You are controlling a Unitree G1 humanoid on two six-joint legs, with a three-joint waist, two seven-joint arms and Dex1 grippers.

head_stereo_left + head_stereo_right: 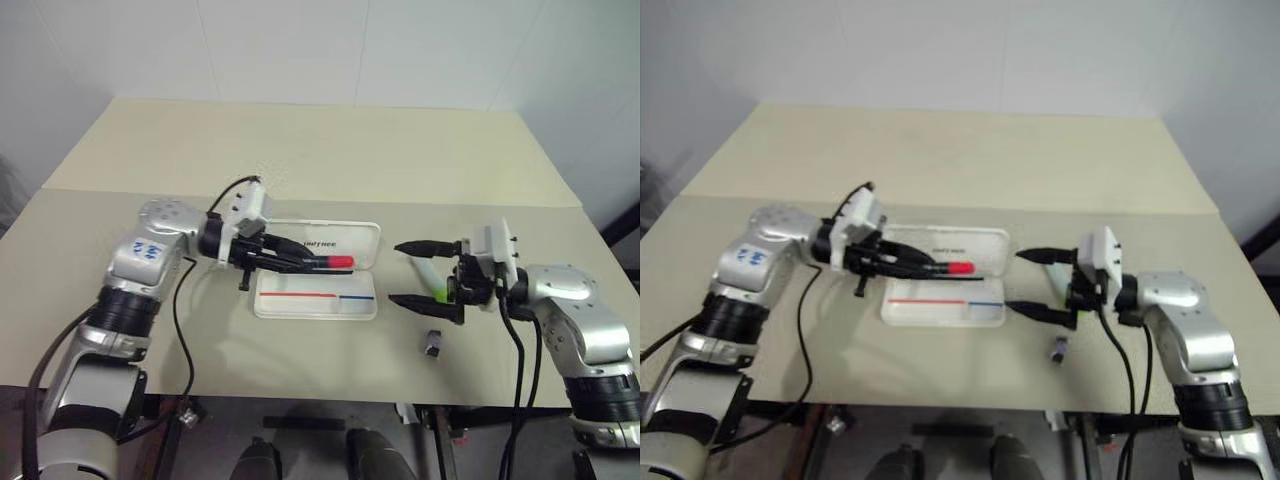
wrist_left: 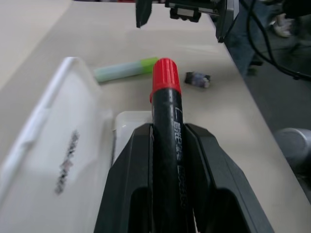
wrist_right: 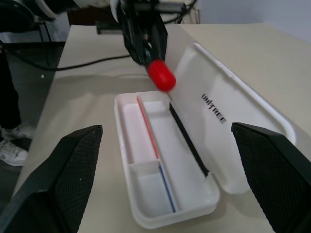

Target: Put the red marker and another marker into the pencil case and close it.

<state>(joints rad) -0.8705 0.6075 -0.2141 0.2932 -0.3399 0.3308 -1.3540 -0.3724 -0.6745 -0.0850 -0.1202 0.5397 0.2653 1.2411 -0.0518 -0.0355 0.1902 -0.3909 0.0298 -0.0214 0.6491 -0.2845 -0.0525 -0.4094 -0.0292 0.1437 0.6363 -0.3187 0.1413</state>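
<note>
The pencil case [image 1: 300, 305] lies open in the middle of the table, its white lid [image 1: 340, 238] folded back. My left gripper [image 1: 300, 262] is shut on the red marker [image 1: 340, 261], held level just above the case with its red cap [image 2: 166, 82] pointing right. Another marker, the pale green highlighter [image 1: 436, 285], lies on the table to the right of the case. My right gripper [image 1: 396, 273] hovers over it, open wide, with nothing between its fingers, which point left toward the case.
A small dark grey block [image 1: 433, 343] lies near the table's front edge, just in front of the right gripper. The back half of the beige table [image 1: 330, 150] is bare.
</note>
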